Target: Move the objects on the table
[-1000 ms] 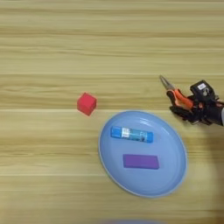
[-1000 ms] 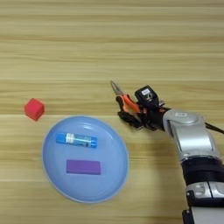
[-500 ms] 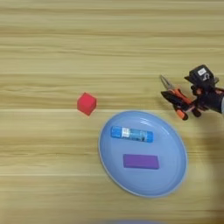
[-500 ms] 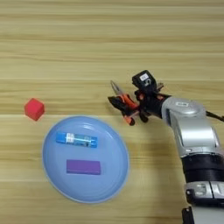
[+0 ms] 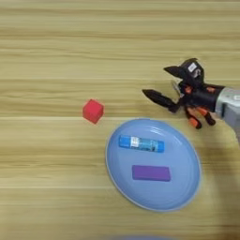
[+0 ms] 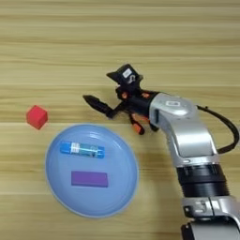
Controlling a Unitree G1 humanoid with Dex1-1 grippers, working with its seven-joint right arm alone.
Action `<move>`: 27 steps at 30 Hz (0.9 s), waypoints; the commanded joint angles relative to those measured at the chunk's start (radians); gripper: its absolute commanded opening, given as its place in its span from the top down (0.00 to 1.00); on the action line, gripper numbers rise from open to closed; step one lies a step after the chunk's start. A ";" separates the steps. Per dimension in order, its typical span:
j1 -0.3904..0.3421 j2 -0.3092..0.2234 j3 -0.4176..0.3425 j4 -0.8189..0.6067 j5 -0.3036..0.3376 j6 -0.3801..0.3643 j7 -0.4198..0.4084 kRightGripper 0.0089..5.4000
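Table, light wood, horizontal grain. Plate, pale blue, sits toward 5 o'clock of centre. In it: blue stick with white label, lying crosswise in the 12 o'clock half; purple block flat just beside it at 6 o'clock, not touching.

Red cube on bare wood at 10 o'clock of the plate, near its rim but apart.

Gripper at 1 o'clock of the plate, reaching in from the right on a silver forearm. Fingers spread wide, both pointing to about 10 o'clock; nothing between the tips.

Pliers, orange-and-black handles, partly hidden under the gripper; whether touching, cannot tell.
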 commanded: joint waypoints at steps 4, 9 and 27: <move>-0.041 0.038 0.079 -0.103 0.006 -0.021 0.000 0.00; -0.052 0.073 0.133 -0.104 -0.008 -0.018 -0.010 0.00; -0.122 0.235 0.264 0.085 -0.125 -0.055 -0.121 0.00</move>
